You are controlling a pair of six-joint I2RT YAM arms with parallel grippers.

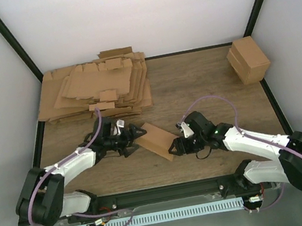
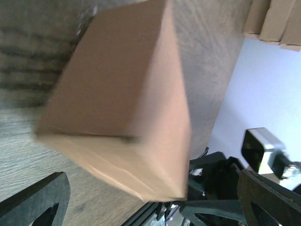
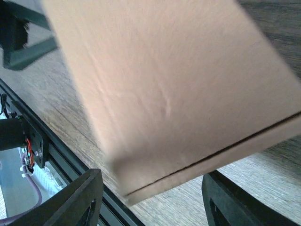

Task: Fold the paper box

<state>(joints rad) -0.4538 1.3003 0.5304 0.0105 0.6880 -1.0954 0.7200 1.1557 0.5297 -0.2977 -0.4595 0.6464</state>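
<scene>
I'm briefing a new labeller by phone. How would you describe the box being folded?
On the wooden table, look at the middle of its near half, between the left gripper and the right gripper. The paper box is the small oblong brown carton slanting there, apart from the pile of flat sheets far left and the blocky carton far right.

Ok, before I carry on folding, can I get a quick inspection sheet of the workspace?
Surface: wooden table, no damage seen.
Job's things: paper box, already an oblong carton, between the two grippers.
Clutter: pile of cardboard sheets at far left; blocky carton at far right; both apart from the box.
Grippers: left gripper open, its fingers either side of the box's end; right gripper at the box's near corner, grip cannot be told.
Cables: purple cables loop over each arm, none on the box.
Surroundings: white walls, dark frame posts; nothing else seen.
</scene>
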